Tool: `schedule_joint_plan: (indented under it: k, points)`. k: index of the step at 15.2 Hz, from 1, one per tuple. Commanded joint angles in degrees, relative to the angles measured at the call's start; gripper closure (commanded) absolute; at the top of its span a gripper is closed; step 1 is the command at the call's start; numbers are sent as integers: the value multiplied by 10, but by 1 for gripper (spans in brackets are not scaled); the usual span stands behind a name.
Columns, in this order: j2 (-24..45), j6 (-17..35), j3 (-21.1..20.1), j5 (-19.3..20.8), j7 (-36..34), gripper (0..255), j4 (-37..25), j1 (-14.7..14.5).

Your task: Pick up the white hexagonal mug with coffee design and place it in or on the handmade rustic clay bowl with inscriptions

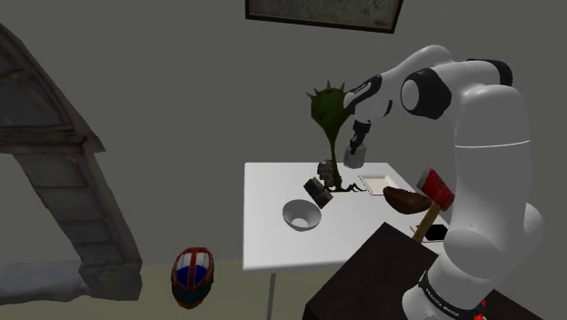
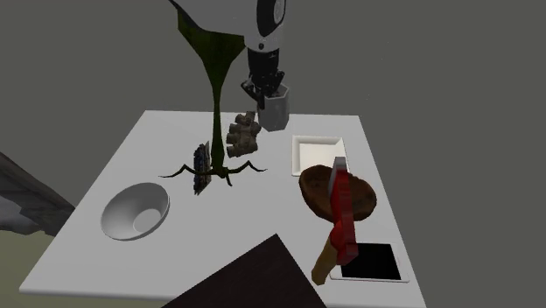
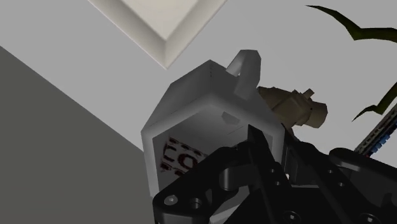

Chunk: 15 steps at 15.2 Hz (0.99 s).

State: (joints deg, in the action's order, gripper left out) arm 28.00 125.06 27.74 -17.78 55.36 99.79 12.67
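My black gripper (image 2: 266, 87) is shut on the white hexagonal mug (image 2: 278, 110) and holds it in the air above the far side of the white table (image 2: 157, 140). In the shoulder view the mug (image 1: 354, 153) hangs under the gripper (image 1: 358, 136), beside the plant. The wrist view shows the mug (image 3: 203, 108) clasped at its rim by the gripper (image 3: 267, 149), with dark red lettering on one wall and its handle pointing away. A brown rough bowl (image 2: 315, 194) sits near the table's right side, with a red hatchet (image 2: 344, 214) standing upright beside it.
A tall green spiky plant (image 1: 329, 114) stands mid-table beside a brown lumpy figure (image 2: 243, 133) and a dark flat object (image 2: 201, 166). Also on the table are a pale grey bowl (image 2: 136, 213), a white square tray (image 2: 317, 154) and a black tablet (image 2: 372, 261). A helmet (image 1: 192, 275) lies on the floor.
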Motion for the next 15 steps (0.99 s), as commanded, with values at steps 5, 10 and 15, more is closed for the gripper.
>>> schedule_joint_plan:
  k: [5,10,15]
  points:
    - [-23,-36,8,15,-11,255,-16,-6]
    - [-39,-67,14,26,-19,255,-34,-9]
    - [-120,-38,36,59,-5,255,69,-19]
